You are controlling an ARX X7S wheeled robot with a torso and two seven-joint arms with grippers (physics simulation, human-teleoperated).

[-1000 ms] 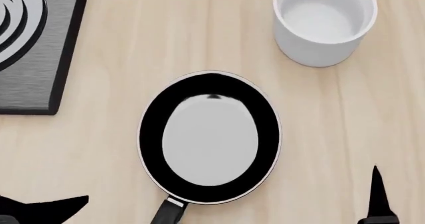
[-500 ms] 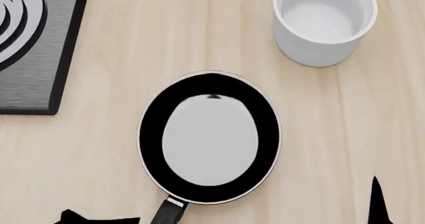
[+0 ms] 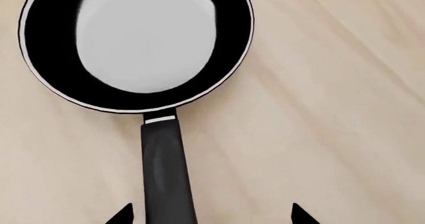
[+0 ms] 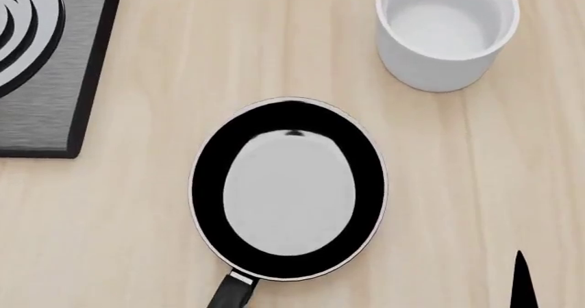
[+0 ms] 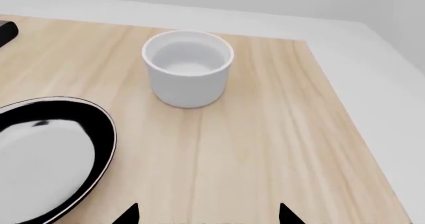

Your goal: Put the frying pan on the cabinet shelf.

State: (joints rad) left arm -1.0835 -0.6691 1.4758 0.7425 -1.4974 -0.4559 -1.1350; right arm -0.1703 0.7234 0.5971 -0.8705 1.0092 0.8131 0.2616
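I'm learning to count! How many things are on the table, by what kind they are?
Frying pan: 1
White cup: 1
Black burner plate: 1
Total: 3

The frying pan is sitting in the middle of the surface with its handle pointing toward the robot, the cup is standing behind it to the right, and the burner plate is lying behind it to the left.
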